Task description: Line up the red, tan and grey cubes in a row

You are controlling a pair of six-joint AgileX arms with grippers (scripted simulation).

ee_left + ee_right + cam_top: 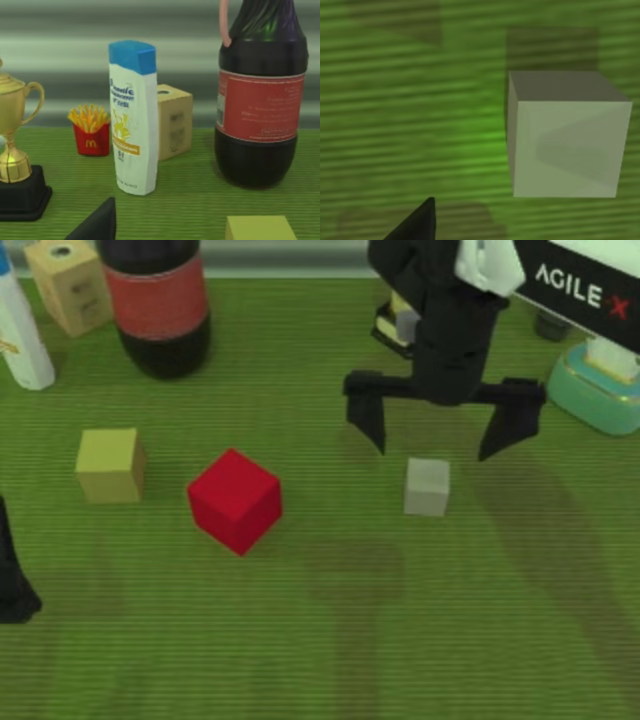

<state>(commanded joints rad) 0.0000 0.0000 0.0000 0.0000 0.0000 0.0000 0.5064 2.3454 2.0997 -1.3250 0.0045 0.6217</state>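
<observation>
A green ribbed mat (330, 640) covers the table, seen from above. The red cube (235, 500), the largest of the three, sits near the middle and is turned so that a corner points toward the near edge. All places below are given relative to it.

The tan cube (110, 465) rests to the left of the red cube, close by but not touching. The grey cube (427, 486), the smallest, lies to the right of the red cube, well apart, with bare mat between them. The three sit in a rough line but are unevenly spaced and turned differently.

The right gripper (440, 430) hangs above and just behind the grey cube, to the right of the red cube, its two black fingers spread wide and holding nothing. In the right wrist view the grey cube (567, 137) fills much of the frame, flat on the mat.

The left gripper (15, 590) is parked far left of the red cube at the picture's edge; I cannot tell how its fingers stand.

Behind the red cube stand a dark cola bottle (155, 305), a pale box with a hole (68, 282) and a white shampoo bottle (20, 330).

The grey cube looks rigid, matte and probably light, so it should not slip; pinching two opposite flat side faces, squarely and low, seems the safest hold
</observation>
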